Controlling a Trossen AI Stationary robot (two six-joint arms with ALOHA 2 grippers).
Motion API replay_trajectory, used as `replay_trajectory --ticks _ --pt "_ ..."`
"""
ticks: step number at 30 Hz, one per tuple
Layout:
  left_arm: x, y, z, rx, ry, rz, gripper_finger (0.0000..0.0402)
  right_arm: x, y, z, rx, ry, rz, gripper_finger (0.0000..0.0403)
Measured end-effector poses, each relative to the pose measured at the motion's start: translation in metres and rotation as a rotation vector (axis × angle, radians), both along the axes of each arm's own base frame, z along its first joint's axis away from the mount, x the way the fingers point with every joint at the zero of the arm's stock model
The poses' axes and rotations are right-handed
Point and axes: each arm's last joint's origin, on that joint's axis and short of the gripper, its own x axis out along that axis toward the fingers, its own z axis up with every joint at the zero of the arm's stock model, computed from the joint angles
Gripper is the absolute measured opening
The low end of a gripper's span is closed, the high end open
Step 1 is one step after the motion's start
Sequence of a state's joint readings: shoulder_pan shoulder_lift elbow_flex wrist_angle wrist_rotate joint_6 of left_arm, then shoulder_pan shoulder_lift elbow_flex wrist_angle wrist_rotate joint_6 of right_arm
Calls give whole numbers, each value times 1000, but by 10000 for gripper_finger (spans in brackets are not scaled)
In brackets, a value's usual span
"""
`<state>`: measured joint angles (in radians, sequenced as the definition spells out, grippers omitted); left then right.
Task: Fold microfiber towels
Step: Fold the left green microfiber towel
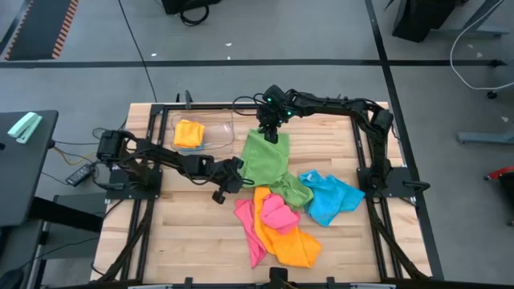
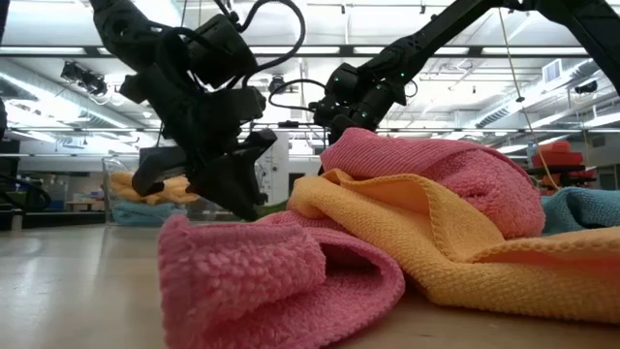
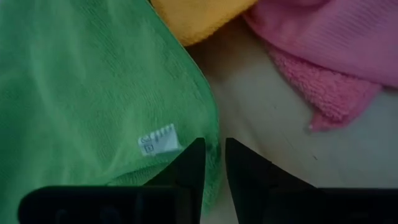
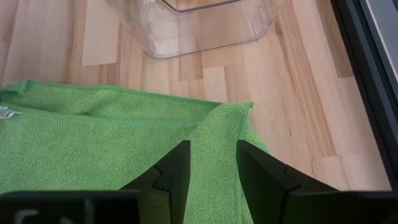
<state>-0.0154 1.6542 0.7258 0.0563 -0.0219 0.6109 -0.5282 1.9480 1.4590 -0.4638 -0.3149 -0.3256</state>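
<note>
A green microfiber towel (image 1: 265, 156) lies spread on the wooden table's middle, a white tag (image 3: 157, 140) near one edge. My right gripper (image 1: 271, 128) is part open over its far end, beside the clear bin (image 1: 210, 128). My left gripper (image 3: 215, 158) stands at the towel's left edge (image 1: 241, 170). Its fingers are a narrow gap apart, with the edge (image 3: 214, 134) running in between them. More towels lie heaped at the near right: pink (image 1: 277, 213), orange (image 1: 287, 241) and blue (image 1: 329, 197). My right gripper hovers over the green towel at its far corner (image 4: 214, 134) with nothing between its two fingers. They slant down from the table's far right. The corner lies below the fingers, and the rest of the towel (image 4: 93, 143) lies flat on the table. My left gripper has the towel's left edge in its gap; whether the fingers touch it, I cannot tell.
The clear bin (image 4: 199, 25) at the far left holds a folded orange towel (image 1: 189, 132). A second pink towel (image 1: 249, 229) lies near the front and fills the low view (image 2: 252, 281). Bare wood (image 1: 185, 233) lies at the near left.
</note>
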Motion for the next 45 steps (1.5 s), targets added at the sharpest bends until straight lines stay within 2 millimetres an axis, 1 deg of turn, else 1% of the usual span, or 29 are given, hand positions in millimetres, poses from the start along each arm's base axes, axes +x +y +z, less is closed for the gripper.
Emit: replay_trajectory --ticks 15,23,27,30,33,40,42,45 --pt "4 0 4 -11 -53 12 42 0 0 0 0 0 0 138" --pt "4 0 4 -26 -57 28 10 0 0 0 0 -1 0 138" --pt "5 0 5 -61 -70 66 11 0 0 0 0 -1 0 138" --pt "6 0 6 -109 -84 118 21 0 0 0 0 -1 0 138" --pt "6 1 5 -176 -80 163 22 0 0 0 0 -1 0 138" --pt "5 8 8 -478 -49 233 10 0 0 0 4 0 -3 138" --pt "5 13 8 -549 -35 283 16 0 0 0 4 1 -4 138" --pt "5 19 8 -604 -28 351 33 0 0 0 9 1 -9 138"
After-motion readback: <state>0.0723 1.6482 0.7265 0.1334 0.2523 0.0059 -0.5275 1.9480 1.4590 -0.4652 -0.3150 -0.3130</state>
